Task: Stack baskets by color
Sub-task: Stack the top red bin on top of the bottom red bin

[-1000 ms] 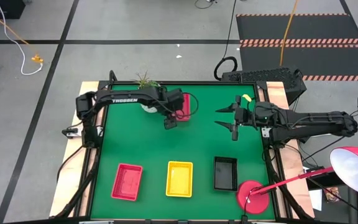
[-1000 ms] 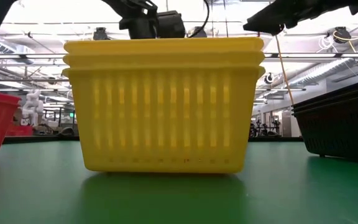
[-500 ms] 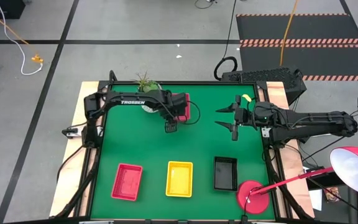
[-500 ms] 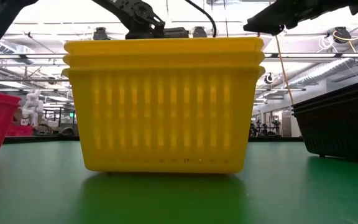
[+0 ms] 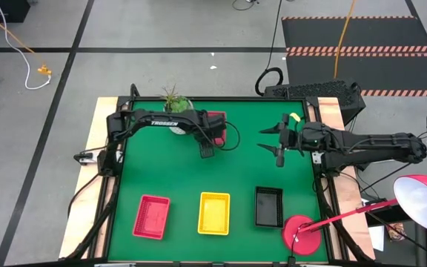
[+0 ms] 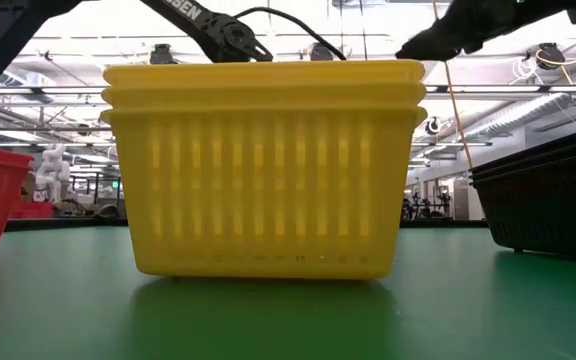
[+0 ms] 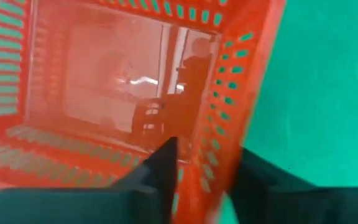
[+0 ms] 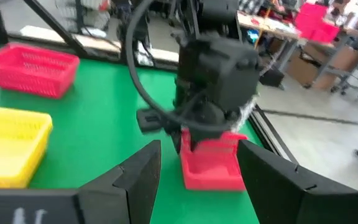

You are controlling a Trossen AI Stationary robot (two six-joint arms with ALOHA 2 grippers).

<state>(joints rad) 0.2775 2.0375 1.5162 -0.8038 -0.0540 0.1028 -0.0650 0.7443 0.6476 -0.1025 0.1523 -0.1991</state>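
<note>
red basket (image 7: 104,93) largely hidden beneath left tool (image 5: 207,152), blurred

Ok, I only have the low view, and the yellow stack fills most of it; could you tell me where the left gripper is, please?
Observer: The left gripper is at the wall of a lone red basket near the table's far edge.
Operator: Thank you. And the right gripper?
Observer: The right gripper hovers open over the table's right half, holding nothing.
Operator: Is the red stack near that basket?
Observer: No, the red stack sits at the front left, well apart.
</note>
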